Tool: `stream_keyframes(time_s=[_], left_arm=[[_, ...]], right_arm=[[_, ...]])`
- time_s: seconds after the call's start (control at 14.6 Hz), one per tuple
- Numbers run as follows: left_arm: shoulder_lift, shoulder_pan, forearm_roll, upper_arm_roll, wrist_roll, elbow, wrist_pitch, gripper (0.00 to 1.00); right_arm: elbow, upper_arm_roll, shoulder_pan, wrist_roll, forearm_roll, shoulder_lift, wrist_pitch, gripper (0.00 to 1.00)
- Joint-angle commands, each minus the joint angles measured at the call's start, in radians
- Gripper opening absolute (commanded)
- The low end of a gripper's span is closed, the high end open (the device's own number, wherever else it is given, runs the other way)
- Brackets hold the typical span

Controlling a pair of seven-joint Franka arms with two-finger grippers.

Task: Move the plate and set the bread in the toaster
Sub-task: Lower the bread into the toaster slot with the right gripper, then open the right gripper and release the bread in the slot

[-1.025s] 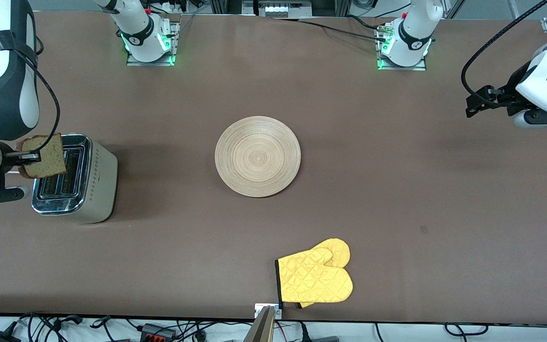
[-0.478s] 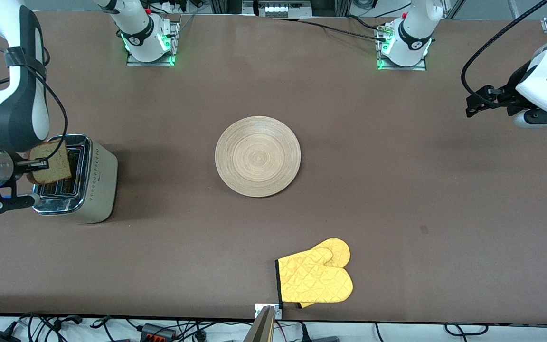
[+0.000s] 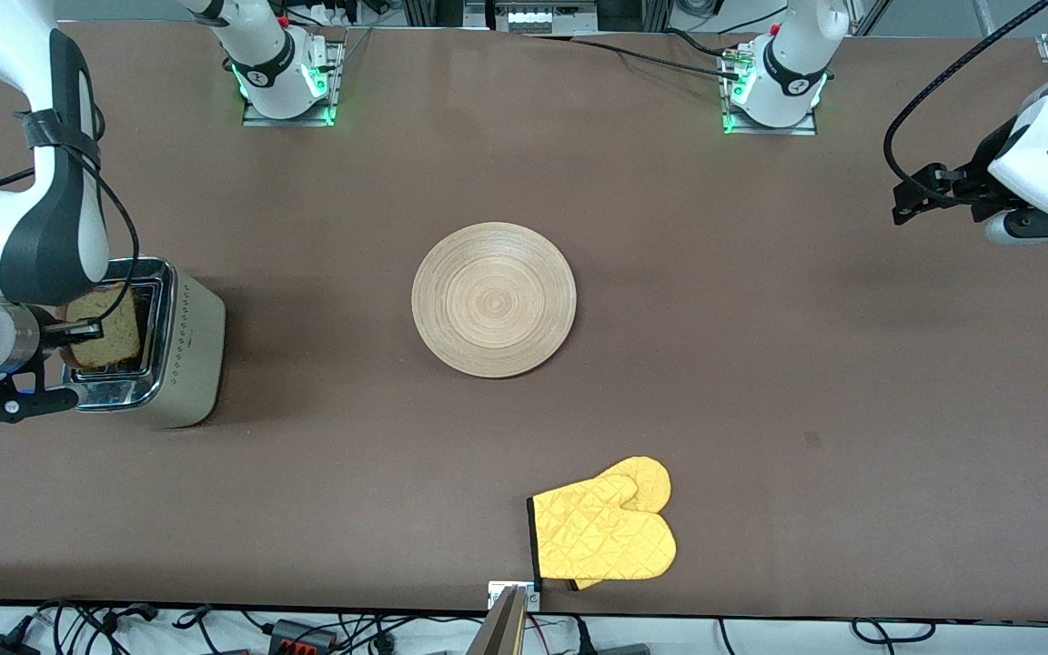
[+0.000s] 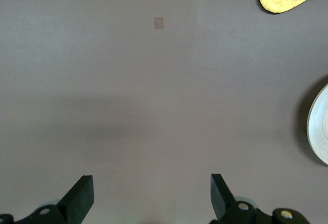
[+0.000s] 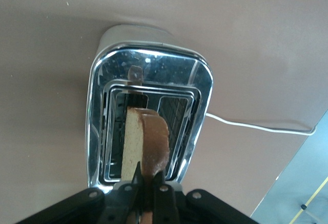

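Nearest the front camera, at about six o'clock from the plate, a yellow oven mitt (image 3: 603, 534) lies flat on the brown bench (image 3: 806, 382). At the bench's middle sits the plate (image 3: 493, 299), bare, well apart from everything else. Toward the right arm's end, at roughly nine o'clock from the plate, stands the toaster (image 3: 156, 344). The right claw (image 5: 145, 182) hangs over its chrome top, fingers clamped on the bread (image 5: 145, 141), which stands on edge with its lower part down in one slot. Toward the left arm's end, at about three o'clock from the plate, the left claw (image 4: 152, 196) waits above bare bench, its fingers spread wide and holding nothing.
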Motion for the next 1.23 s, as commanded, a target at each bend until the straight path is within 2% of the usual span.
stream_keyframes(time_s=[0.0,0.14,0.2,0.27,0.34,0.61,0.82,0.96,1.16], left_arm=[[0.01,-0.007,0.02,0.001,0.016,0.029,-0.018,1.0],[0.01,-0.007,0.02,0.001,0.016,0.029,-0.018,1.0],[0.01,-0.007,0.02,0.001,0.016,0.029,-0.018,1.0],[0.01,-0.007,0.02,0.001,0.016,0.029,-0.018,1.0],[0.01,-0.007,0.02,0.001,0.016,0.029,-0.018,1.0],[0.01,-0.007,0.02,0.001,0.016,0.029,-0.022,1.0],[0.008,-0.007,0.02,0.001,0.016,0.029,-0.022,1.0],[0.01,-0.007,0.02,0.001,0.016,0.029,-0.022,1.0],[0.01,-0.007,0.02,0.001,0.016,0.029,-0.02,1.0]], right_arm=[[-0.012,0.0,0.005,0.008,-0.002,-0.001,0.016,0.0],[-0.012,0.0,0.004,0.009,-0.002,-0.001,0.015,0.0],[-0.012,0.0,0.004,0.008,0.0,-0.001,0.013,0.13],[-0.012,0.001,0.002,0.005,0.003,-0.001,0.01,0.5],[-0.013,0.001,0.004,0.008,0.014,-0.001,0.007,0.97],[-0.013,-0.003,-0.002,0.001,0.092,-0.021,-0.022,1.0],[-0.006,-0.008,-0.033,0.008,0.168,-0.096,-0.151,1.0],[-0.006,-0.01,-0.054,0.014,0.221,-0.152,-0.16,1.0],[0.025,-0.004,-0.033,0.049,0.204,-0.174,-0.244,1.0]])
